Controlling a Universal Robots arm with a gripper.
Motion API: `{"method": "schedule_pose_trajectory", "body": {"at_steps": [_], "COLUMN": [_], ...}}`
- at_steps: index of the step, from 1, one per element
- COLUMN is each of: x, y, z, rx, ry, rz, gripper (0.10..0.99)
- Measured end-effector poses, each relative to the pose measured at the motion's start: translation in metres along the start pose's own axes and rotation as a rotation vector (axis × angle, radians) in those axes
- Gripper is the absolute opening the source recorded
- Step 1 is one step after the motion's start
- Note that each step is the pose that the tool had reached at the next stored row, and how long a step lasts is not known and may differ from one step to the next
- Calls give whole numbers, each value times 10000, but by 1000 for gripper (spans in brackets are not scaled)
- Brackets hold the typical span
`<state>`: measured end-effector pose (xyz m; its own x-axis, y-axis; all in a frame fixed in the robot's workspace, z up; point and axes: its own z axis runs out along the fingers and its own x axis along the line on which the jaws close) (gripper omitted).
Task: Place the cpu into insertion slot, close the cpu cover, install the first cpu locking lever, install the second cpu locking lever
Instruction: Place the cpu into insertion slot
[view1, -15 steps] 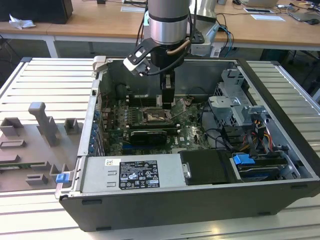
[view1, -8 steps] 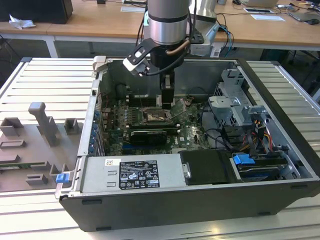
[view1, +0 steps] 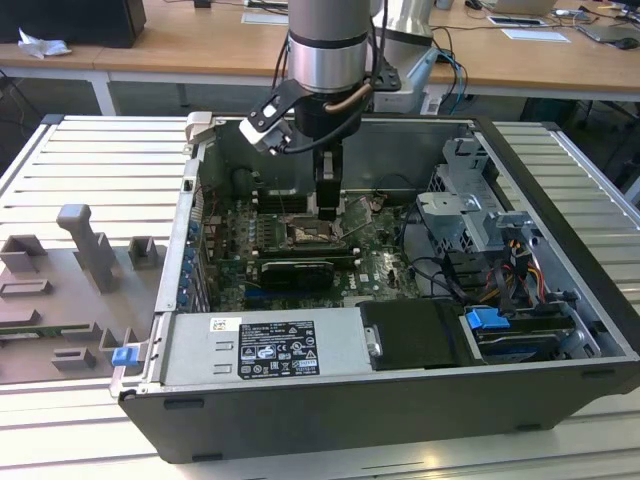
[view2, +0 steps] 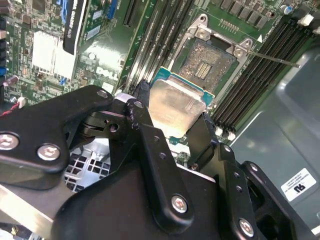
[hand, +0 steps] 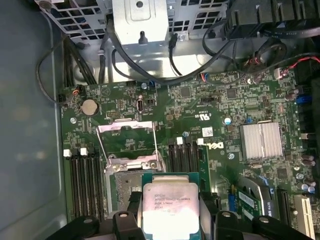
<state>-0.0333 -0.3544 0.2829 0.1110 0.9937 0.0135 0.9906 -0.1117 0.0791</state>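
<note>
We hold the cpu (hand: 169, 206) clamped between the jaws of the gripper (view2: 175, 114), suspended close over the insertion slot (view2: 210, 62) and not yet seated. The cpu cover (hand: 127, 126) stands open and both locking levers are released. We judge all four steps outstanding: seating, cover, both levers
</note>
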Motion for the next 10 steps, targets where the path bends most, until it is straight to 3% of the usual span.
{"method": "schedule_pose_trajectory", "body": {"at_steps": [3,6,10], "x": [27,29,38], "y": [-19,-26,-31], "z": [76,133,164], "rx": [-1,4,8], "ry": [8,49,63], "rz": [-98,-619,-808], "gripper": [541,541,541]}}
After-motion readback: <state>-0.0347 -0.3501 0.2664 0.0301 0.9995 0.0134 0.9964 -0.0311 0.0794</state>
